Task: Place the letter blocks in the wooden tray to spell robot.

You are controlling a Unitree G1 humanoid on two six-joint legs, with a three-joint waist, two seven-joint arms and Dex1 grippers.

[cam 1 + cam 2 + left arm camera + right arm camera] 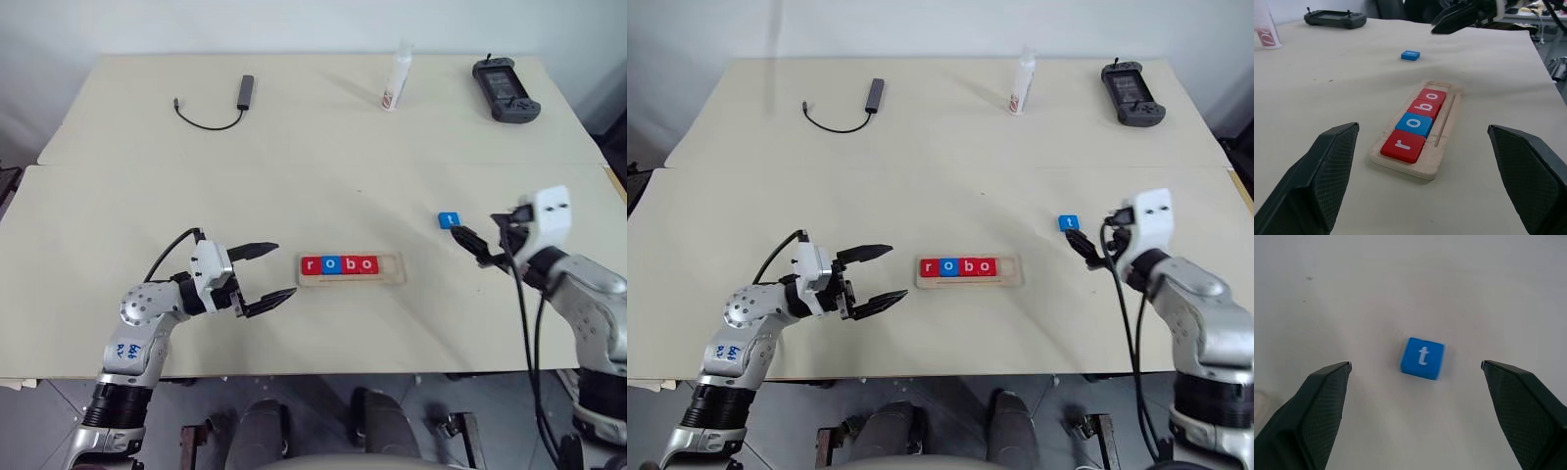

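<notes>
wooden tray: on the table, holds r, o, b, o from its left end, last place free | blue t block: lies flat on the table right of the tray, letter readable in right wrist view | right gripper: spread wide, just beside the t block, not touching | left gripper: spread, empty, left of the tray

A pale beige table carries the wooden tray near its front edge and a blue t block toward the right. Along the far edge lie a black cable, a white bottle and a black controller.
</notes>
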